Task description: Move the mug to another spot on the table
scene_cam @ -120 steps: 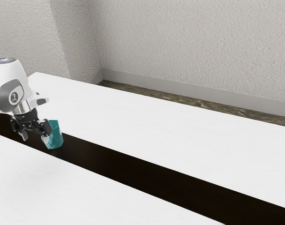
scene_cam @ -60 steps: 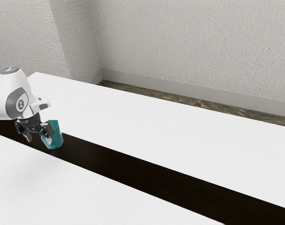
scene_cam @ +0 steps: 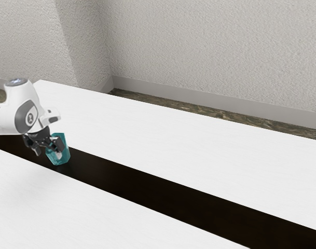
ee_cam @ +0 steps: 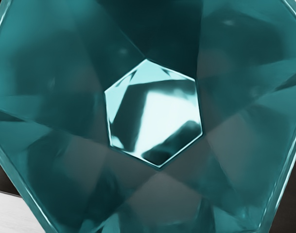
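The fingers (scene_cam: 52, 146) stand spread wide at the mug (scene_cam: 62, 152). One is against its near side and the other is clear of it, so nothing is gripped. The mug stands upright just under and beside them, on the dark strip (scene_cam: 147, 192) that runs between the two white parts of the worktop (scene_cam: 173, 140). In the wrist view the hand looks straight down into the mug (ee_cam: 152, 121), with its six-sided floor close below.

The step in hand looks like setting the grasp. To do it well, I would put one finger inside the wall and one outside, or put both round the body. Go low enough for a good bite before closing. Keep the hand vertical so the faceted sides meet the pads flat. Close slowly, since the mug seems light and a one-sided push could tip or skid it. Lift only once both fingers bear on it.
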`<control>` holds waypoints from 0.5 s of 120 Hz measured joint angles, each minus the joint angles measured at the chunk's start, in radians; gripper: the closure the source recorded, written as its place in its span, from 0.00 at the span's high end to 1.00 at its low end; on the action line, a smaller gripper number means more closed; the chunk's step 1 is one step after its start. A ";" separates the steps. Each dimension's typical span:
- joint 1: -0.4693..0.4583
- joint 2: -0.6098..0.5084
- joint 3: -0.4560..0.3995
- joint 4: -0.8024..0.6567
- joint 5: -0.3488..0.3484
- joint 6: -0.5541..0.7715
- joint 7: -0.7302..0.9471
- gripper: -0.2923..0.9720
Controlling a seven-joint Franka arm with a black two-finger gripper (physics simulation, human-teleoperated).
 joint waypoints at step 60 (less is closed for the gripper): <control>0.004 0.031 0.000 0.000 0.005 0.064 0.021 0.67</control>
